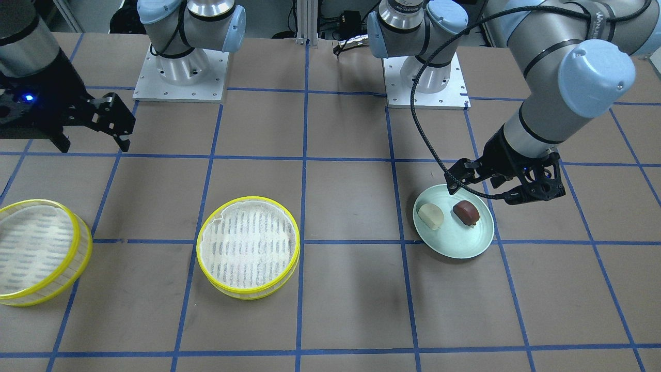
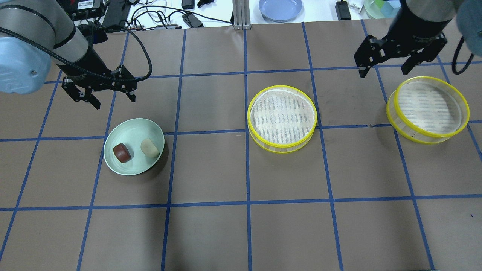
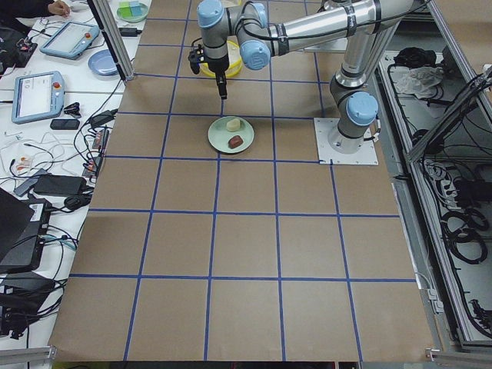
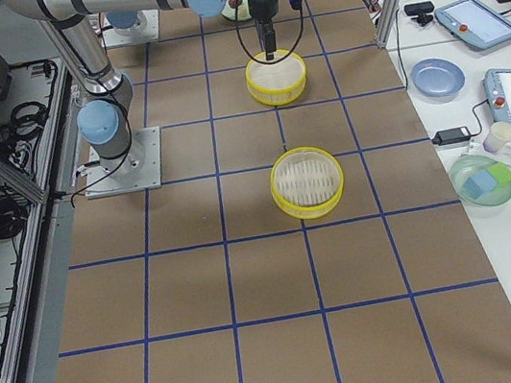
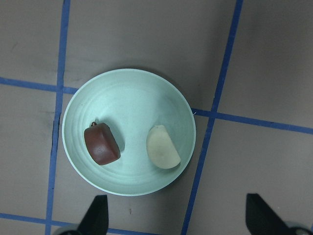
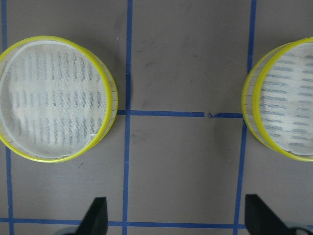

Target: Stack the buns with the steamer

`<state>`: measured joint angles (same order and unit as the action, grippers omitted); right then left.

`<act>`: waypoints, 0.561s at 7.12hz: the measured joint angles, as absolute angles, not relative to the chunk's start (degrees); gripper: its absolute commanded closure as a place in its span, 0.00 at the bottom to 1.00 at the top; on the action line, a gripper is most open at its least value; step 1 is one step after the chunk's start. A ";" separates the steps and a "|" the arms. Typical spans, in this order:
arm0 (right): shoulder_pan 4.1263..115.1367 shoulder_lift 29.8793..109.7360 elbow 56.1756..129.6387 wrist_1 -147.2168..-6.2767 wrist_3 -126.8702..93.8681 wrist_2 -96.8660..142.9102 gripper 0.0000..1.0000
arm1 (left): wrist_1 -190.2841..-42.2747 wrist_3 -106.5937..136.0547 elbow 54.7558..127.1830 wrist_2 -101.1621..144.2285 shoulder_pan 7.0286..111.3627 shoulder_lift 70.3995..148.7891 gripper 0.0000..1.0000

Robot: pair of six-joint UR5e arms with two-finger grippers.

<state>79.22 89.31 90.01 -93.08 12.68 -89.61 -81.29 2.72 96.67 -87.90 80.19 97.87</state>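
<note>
The brown table surface (image 2: 211,169) carried a blue tape grid (image 2: 247,169); left gripper (image 2: 114,101) and right gripper (image 2: 384,73) were spread wide, empty.

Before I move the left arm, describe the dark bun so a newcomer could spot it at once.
Find the pale green plate on the table, near the left gripper. Two things lie on it, apart from each other. Yours is the reddish-brown bun, dark and blocky, unlike the pale cream-white bun beside it.
</note>
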 measured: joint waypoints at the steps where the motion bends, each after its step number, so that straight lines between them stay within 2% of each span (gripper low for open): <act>1: 75.82 89.03 90.02 -92.94 14.23 -89.68 0.00 | -81.27 5.49 97.82 -87.89 80.17 99.41 0.00; 4: 62.42 83.85 90.08 -92.18 22.62 -89.78 0.00 | -81.01 8.68 100.97 -87.89 80.15 104.50 0.00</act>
<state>62.42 83.85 90.08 -92.18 22.62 -89.78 -81.01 8.68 100.97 -87.89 80.15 104.50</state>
